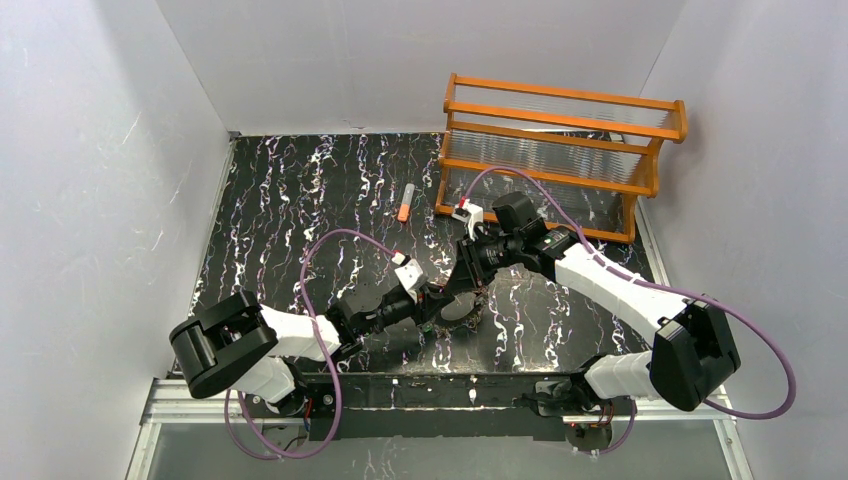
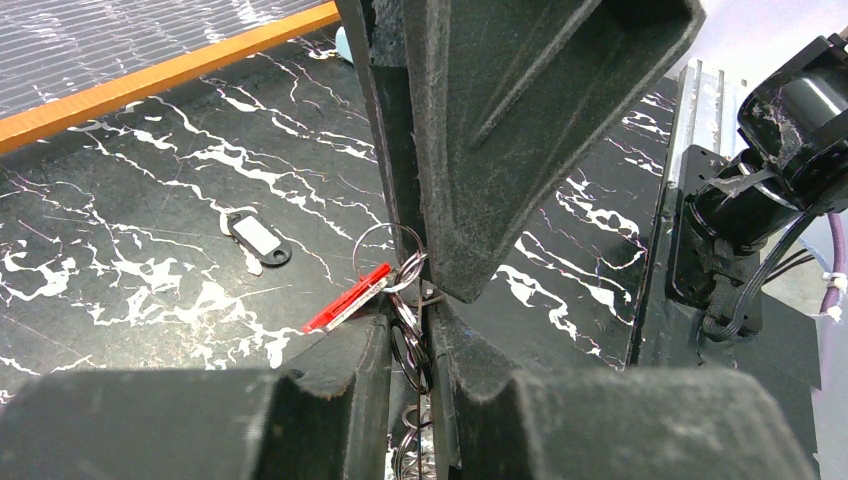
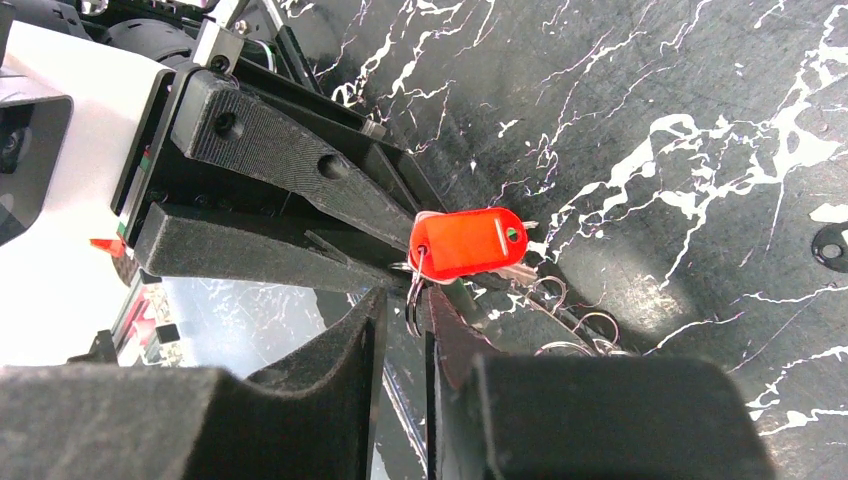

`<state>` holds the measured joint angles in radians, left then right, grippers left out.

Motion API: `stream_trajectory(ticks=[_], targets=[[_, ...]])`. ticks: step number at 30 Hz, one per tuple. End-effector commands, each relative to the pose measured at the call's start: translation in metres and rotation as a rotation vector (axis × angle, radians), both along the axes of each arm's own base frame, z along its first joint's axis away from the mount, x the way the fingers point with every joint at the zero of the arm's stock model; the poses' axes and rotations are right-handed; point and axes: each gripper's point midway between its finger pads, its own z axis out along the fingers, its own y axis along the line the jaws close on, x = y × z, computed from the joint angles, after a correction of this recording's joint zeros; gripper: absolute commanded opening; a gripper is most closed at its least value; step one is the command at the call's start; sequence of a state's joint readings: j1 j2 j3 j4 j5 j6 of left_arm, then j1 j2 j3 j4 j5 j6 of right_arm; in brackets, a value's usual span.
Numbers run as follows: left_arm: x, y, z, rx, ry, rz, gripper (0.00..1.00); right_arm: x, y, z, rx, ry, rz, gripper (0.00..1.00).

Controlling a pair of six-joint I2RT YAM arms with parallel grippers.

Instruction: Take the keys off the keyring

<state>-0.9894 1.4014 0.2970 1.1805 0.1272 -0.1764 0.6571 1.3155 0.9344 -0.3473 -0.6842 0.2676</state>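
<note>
My left gripper (image 2: 410,315) is shut on the keyring (image 2: 412,350), a bunch of thin wire rings pinched edge-on between its fingers. A red key (image 2: 348,300) hangs from a small ring at the top of that bunch. In the right wrist view the red key (image 3: 468,242) shows flat, just past my right gripper (image 3: 405,300). Its jaws stand a narrow gap apart around the small ring. A dark-and-white key (image 2: 258,238) lies loose on the table. From above, both grippers (image 1: 437,300) (image 1: 462,285) meet over the keyring (image 1: 460,310).
An orange wooden rack (image 1: 560,150) stands at the back right. An orange-and-grey tube (image 1: 405,203) lies left of it on the black marbled table (image 1: 290,200). More wire rings (image 3: 575,325) of the held bunch hang beside the right fingers.
</note>
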Motion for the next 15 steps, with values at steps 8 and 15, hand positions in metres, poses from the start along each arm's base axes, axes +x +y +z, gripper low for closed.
stream_trajectory(ticks=[8,15], targets=[[0.0070,0.0019,0.0343,-0.102,-0.057,0.036,0.00,-0.0084,0.0006,-0.0008,0.001,-0.004,0.037,0.17],[0.0123,0.0083,0.0333,-0.102,-0.052,0.068,0.02,-0.0069,-0.0060,0.0018,-0.023,-0.082,0.058,0.01]])
